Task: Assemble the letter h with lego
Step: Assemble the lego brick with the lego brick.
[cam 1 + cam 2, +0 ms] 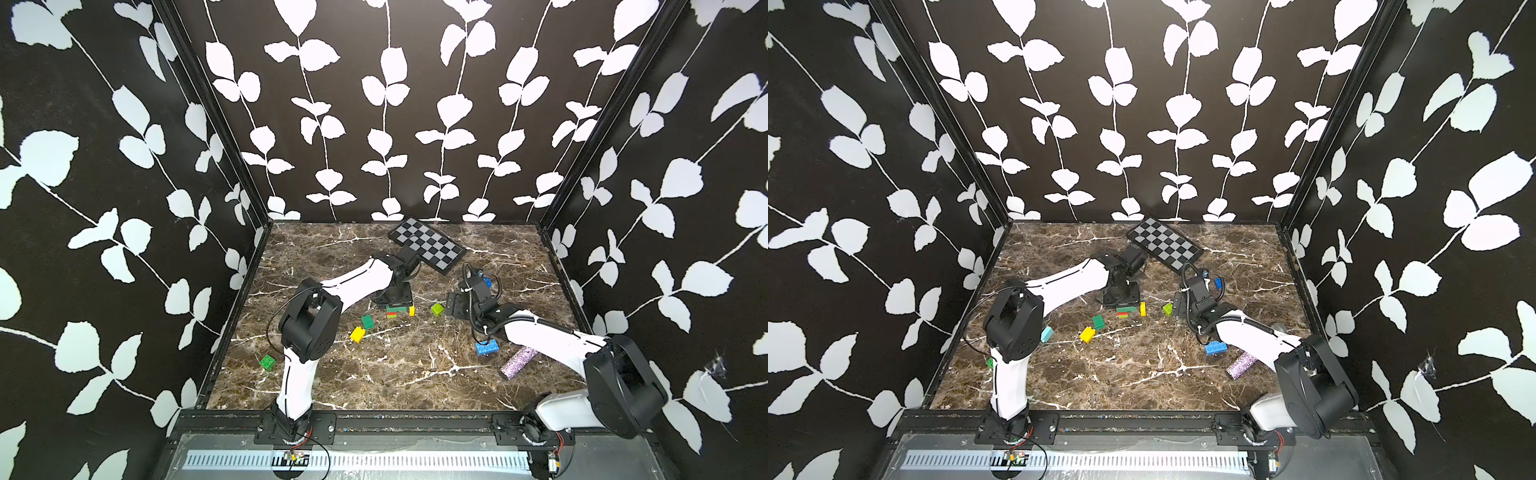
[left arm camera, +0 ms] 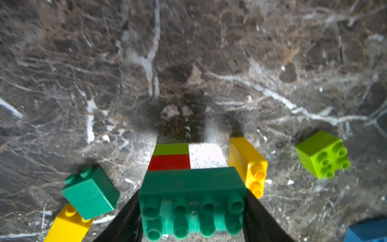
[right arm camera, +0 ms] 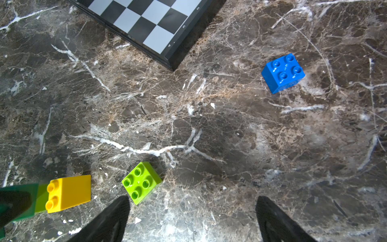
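Lego stack (image 2: 191, 182), green over red, stands on the worktop (image 2: 188, 62), clamped by its green top in my half-closed left hand (image 2: 191, 194). A loose lime brick (image 3: 141, 182) lies just beside my right hand (image 3: 192, 201), which is wide open, empty, and the nearer one.

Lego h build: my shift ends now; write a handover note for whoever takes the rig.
Left hand: shut on the dark green long brick, stacked on a red brick and lime base brick.
Right hand: open, empty, near the loose lime brick.
Loose: yellow brick upright beside them, small dark green brick, blue square brick, blue long brick.
Done: three bricks joined. Left: the rest of the h.
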`<state>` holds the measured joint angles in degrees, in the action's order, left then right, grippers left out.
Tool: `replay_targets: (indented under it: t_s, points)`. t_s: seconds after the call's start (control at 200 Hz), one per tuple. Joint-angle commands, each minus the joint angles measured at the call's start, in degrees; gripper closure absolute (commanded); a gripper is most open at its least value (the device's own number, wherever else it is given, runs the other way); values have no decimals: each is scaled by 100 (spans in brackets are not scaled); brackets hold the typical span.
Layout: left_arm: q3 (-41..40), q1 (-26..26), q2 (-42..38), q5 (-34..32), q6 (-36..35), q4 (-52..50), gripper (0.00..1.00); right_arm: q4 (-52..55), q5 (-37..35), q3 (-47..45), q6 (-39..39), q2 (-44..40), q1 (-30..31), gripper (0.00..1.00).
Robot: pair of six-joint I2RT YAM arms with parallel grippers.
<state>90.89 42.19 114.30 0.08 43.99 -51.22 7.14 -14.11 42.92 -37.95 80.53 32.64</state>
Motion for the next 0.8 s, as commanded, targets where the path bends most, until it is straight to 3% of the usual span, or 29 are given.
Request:
replay_targets:
  t_s: [0.0,0.795]
  points:
    - [95,130,-349,141,-158,-307,100,7,-75,129,-80,56,37,7]
    - [819,245,233,-35,-191,-507,100,113,-31,211,-63,126,33,7]
